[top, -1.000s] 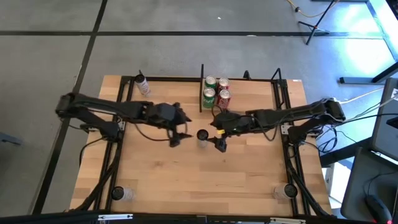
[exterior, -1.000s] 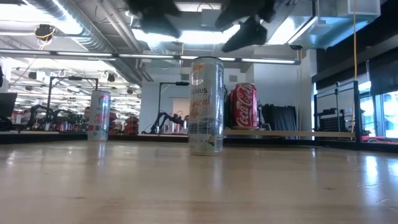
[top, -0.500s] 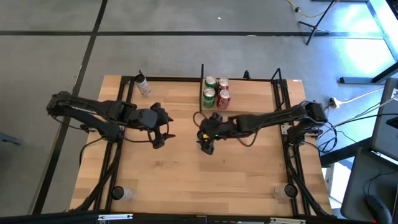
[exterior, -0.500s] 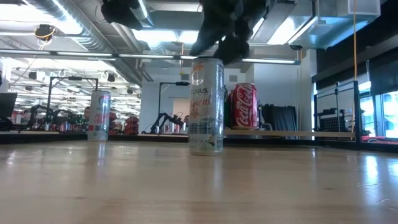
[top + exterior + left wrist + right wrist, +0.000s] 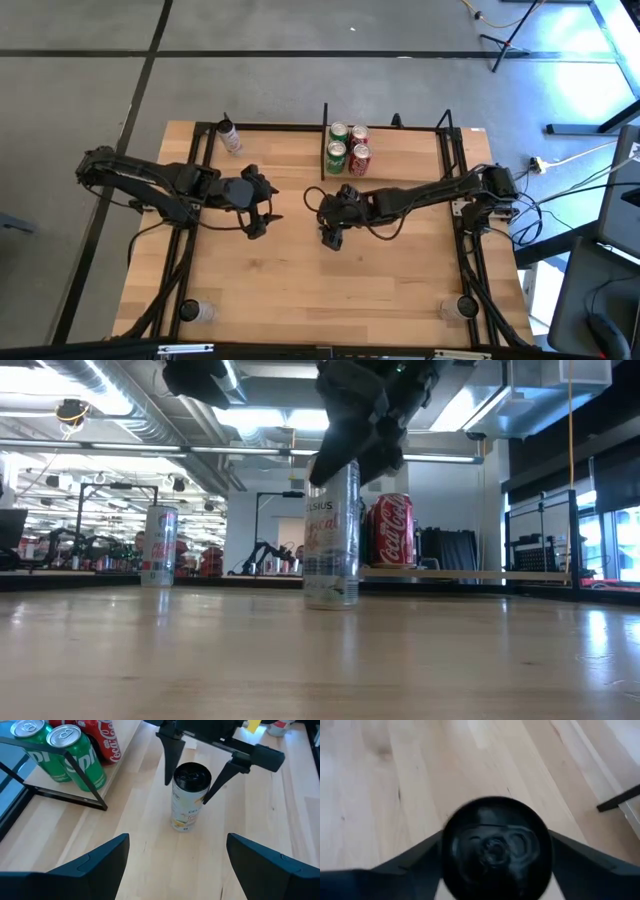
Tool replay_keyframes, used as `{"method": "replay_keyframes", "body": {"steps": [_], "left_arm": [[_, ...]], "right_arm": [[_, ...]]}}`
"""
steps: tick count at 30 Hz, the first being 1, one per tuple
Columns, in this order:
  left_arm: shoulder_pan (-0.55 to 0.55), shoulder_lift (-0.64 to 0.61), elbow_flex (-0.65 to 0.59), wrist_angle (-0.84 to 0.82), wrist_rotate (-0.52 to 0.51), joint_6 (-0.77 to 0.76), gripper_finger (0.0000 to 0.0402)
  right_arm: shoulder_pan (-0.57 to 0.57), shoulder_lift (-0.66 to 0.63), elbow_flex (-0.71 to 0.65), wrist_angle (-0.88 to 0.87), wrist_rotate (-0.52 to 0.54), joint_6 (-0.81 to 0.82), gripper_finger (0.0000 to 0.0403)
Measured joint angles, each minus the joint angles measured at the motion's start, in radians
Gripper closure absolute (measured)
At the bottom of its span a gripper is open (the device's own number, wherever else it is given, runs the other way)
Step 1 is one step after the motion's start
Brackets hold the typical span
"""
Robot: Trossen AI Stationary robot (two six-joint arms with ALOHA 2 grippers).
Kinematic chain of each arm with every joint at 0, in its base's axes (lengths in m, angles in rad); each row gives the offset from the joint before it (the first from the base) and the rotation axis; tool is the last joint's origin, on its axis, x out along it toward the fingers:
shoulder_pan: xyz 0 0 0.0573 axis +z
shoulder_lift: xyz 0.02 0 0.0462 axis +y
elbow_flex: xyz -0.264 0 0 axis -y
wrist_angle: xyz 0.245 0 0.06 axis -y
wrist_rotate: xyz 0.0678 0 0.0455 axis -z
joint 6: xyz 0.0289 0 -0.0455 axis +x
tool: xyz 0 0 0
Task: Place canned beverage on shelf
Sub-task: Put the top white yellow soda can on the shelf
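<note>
- The slim pale can (image 5: 188, 796) stood upright near the middle of the counter (image 5: 300, 290), its long axis vertical and its dark lid facing up.
- The right gripper (image 5: 194, 775) hung directly over that can, fingers spread wide, one fingertip on each side of the rim. In the left wrist view they straddled the top without clearly pressing the wall, so I judged the can not yet pinched.
- In the high view the right gripper (image 5: 333, 232) sat about centre, its arm reaching in from 3 o'clock.
- The shelf (image 5: 440, 135) lay toward 12 o'clock from the can, near but apart. Green and red cans (image 5: 347, 148) already filled its left end, and bare board remained toward 2 o'clock.
- The left gripper (image 5: 260, 220) waited at 9 o'clock from the can, fingers spread and empty, farther off than the right.
- The coming move probably turned on closing squarely on the narrow upright can, since an off-centre squeeze could tip it.
</note>
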Motion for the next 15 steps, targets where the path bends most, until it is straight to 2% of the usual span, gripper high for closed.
{"method": "replay_keyframes", "body": {"steps": [4,8,15], "left_arm": [[0.000,0.000,0.000,-0.002,0.000,0.001,0.0081],[0.000,0.000,0.000,0.003,0.004,0.000,0.0081],[0.000,0.000,0.000,0.003,0.005,0.000,0.0081]], "right_arm": [[0.000,0.000,0.000,0.014,-0.027,-0.018,0.0182],[-0.001,-0.039,0.003,-0.001,-0.094,-0.027,0.0188],[-0.025,-0.224,0.005,-0.168,-0.078,-0.114,0.0188]]}}
